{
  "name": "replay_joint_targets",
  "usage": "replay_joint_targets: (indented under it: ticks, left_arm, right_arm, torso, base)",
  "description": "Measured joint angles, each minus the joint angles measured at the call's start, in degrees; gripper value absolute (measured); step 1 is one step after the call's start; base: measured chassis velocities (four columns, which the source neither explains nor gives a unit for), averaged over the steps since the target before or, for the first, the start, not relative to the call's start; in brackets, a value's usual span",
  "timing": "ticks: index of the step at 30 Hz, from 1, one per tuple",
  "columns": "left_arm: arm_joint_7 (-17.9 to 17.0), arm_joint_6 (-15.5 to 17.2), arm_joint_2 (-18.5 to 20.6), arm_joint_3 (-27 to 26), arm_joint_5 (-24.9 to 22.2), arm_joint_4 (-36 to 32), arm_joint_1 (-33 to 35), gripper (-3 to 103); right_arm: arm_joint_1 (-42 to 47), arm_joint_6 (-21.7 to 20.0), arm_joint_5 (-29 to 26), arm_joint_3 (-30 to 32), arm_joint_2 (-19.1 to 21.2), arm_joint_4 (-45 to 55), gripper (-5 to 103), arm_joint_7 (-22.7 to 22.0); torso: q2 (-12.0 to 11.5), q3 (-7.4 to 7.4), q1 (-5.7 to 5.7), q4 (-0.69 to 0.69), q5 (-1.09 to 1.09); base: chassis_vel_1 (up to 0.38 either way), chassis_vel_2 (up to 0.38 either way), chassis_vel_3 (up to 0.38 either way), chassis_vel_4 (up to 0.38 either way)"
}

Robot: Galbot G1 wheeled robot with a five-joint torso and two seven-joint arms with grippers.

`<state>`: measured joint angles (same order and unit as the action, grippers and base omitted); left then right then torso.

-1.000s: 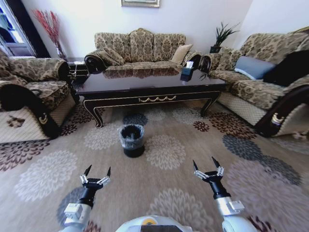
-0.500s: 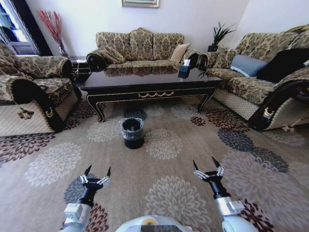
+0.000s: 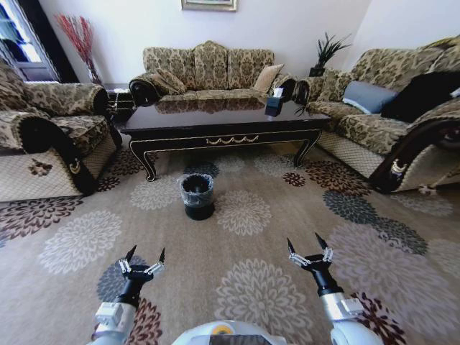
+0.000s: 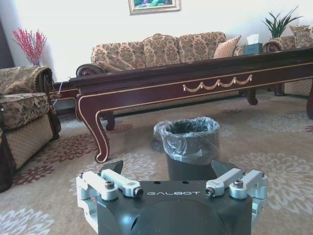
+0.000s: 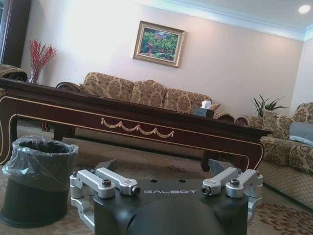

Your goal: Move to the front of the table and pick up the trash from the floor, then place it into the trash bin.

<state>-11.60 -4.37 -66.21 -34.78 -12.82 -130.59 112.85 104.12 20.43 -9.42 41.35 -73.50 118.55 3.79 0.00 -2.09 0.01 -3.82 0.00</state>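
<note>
The long dark table (image 3: 223, 123) stands ahead across the patterned floor (image 3: 248, 284). In front of its middle is the black trash bin (image 3: 197, 195), lined with a clear bag. Low over the carpet on the left my left gripper (image 3: 146, 257) is open and holds nothing. My right gripper (image 3: 307, 246) is open the same way on the right. From the left wrist, the left gripper (image 4: 166, 167) points at the trash bin (image 4: 188, 142) and table (image 4: 146, 90). From the right wrist, the right gripper (image 5: 163, 165) faces the table (image 5: 137, 122), with the bin (image 5: 36, 181) off to one side. The trash is out of view.
Patterned sofas stand at the left (image 3: 43, 144), behind the table (image 3: 208, 72) and at the right (image 3: 388, 122). A dark tissue box (image 3: 274, 106) sits on the table's right end. Open carpet lies between my grippers and the bin.
The whole picture shifted at first, with table and bin moving up and growing slightly smaller, so the camera moved; it has been almost still for the last half second. Both grippers keep their open pose.
</note>
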Motion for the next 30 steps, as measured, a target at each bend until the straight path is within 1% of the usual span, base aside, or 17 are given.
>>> replay_joint_targets:
  ticks: [5,9,12,13,15,16,17,19,21,23,26,27,29,30]
  left_arm:
    - [0.0,0.0,0.0,0.0,0.0,0.0,0.0,100]
    - [0.0,0.0,0.0,0.0,0.0,0.0,0.0,100]
    - [0.0,0.0,0.0,0.0,0.0,0.0,0.0,100]
    - [0.0,0.0,0.0,0.0,0.0,0.0,0.0,100]
    - [0.0,0.01,0.0,0.0,0.0,-0.01,0.0,100]
    - [0.0,0.01,0.0,0.0,0.0,0.0,0.0,100]
    - [0.0,0.01,0.0,0.01,-0.01,0.0,0.0,100]
    - [0.0,0.01,0.0,0.0,-0.01,0.0,0.0,100]
    - [0.0,0.01,0.0,0.0,-0.01,0.0,0.0,100]
    - [0.0,0.01,0.0,0.0,-0.01,0.0,0.0,100]
    - [0.0,0.01,0.0,0.0,-0.01,-0.01,0.0,100]
    - [0.0,0.01,0.0,0.0,-0.01,-0.01,0.0,100]
    - [0.0,0.01,0.0,0.0,-0.01,-0.01,0.0,100]
    - [0.0,0.01,0.0,0.0,-0.01,-0.01,0.0,100]
  right_arm:
    - [0.0,0.0,0.0,0.0,0.0,0.0,100,0.0]
    - [0.01,0.0,0.0,0.0,0.0,0.0,100,0.0]
    - [0.01,0.0,0.0,0.0,0.0,0.0,100,0.0]
    - [0.01,0.0,0.0,0.0,0.0,0.0,100,0.0]
    - [0.01,-0.01,0.0,0.0,0.0,0.0,100,0.0]
    - [0.02,0.0,0.0,0.0,-0.01,0.0,100,0.0]
    - [0.02,0.0,0.0,0.0,0.0,0.0,100,0.0]
    - [0.02,0.0,0.0,0.0,0.0,0.0,100,0.0]
    - [0.02,-0.01,0.0,0.0,0.0,0.0,100,0.0]
    - [0.01,0.0,0.0,0.0,0.0,0.0,100,0.0]
    - [0.01,-0.01,0.0,0.0,0.0,0.0,100,0.0]
    - [0.01,-0.01,0.0,0.0,0.0,0.0,100,0.0]
    - [0.01,-0.01,0.0,0.0,0.0,0.01,100,0.0]
    - [0.01,-0.01,-0.01,0.0,0.0,0.01,100,0.0]
  torso:
    - [0.0,0.01,0.0,0.0,-0.02]
    - [0.0,0.01,0.0,0.0,0.02]
    - [0.01,0.01,0.0,0.0,-0.03]
    - [0.0,0.01,-0.01,-0.01,0.04]
    - [0.0,0.02,-0.01,0.0,0.07]
    - [0.0,0.02,-0.01,-0.01,-0.07]
    - [0.01,0.02,-0.01,0.0,-0.07]
    - [0.01,0.02,-0.01,0.01,0.03]
    - [0.0,0.01,-0.01,0.0,0.03]
    - [0.01,0.01,-0.01,0.0,-0.02]
    - [0.0,0.01,-0.01,0.0,0.07]
    - [0.0,0.01,-0.01,0.0,0.07]
    - [0.01,0.01,-0.01,0.0,-0.08]
    - [0.01,0.02,-0.01,0.0,0.0]
  base:
    - [0.228,-0.233,-0.226,0.225]
    - [0.286,-0.268,-0.294,0.269]
    - [0.32,-0.307,-0.311,0.295]
    - [0.339,-0.336,-0.329,0.345]
    - [0.341,-0.336,-0.329,0.378]
    - [0.376,-0.402,-0.353,0.378]
    - [0.376,-0.402,-0.353,0.389]
    - [0.39,-0.369,-0.366,0.376]
    - [0.357,-0.368,-0.372,0.372]
    - [0.347,-0.353,-0.367,0.361]
    - [0.349,-0.358,-0.338,0.346]
    - [0.361,-0.367,-0.34,0.345]
    - [0.354,-0.36,-0.343,0.364]
    - [0.348,-0.324,-0.342,0.357]
